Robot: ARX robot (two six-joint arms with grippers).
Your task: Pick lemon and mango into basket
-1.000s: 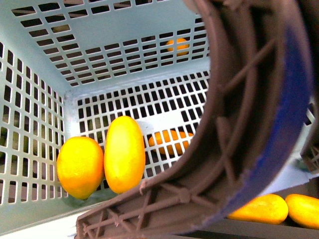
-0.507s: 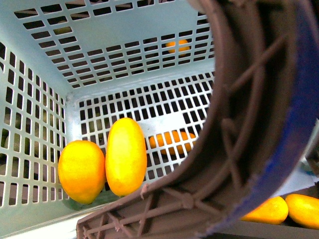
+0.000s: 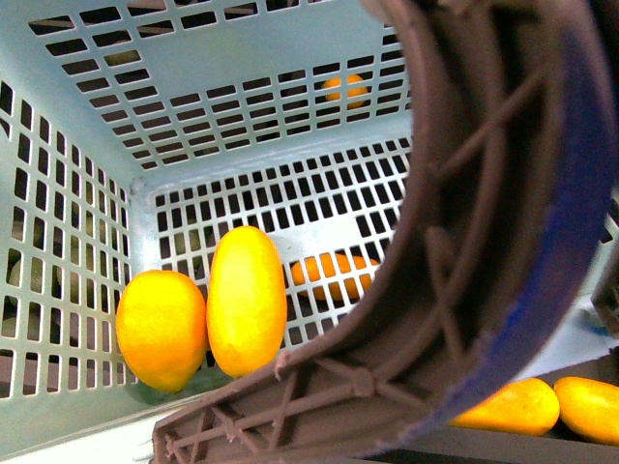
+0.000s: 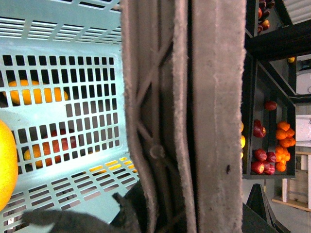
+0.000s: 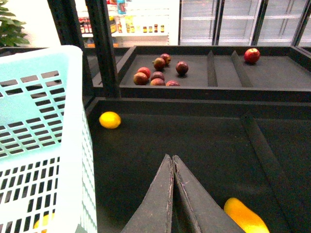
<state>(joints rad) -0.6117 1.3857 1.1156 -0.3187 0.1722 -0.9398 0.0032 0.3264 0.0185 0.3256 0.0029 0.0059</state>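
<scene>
I see the lemon [image 3: 161,329] lying in the basket [image 3: 222,77], touching a mango [image 3: 247,301] (both against its slotted wall). The brown handle [image 3: 484,242] fills my front view. My right gripper [image 5: 172,162] is pinched closed on nothing over the dark shelf [image 5: 204,141]; the left claw's state I cannot tell.

Grocery shop: produce shelves [image 5: 209,73] w/ fruit, fridges [image 5: 223,22] behind.
</scene>
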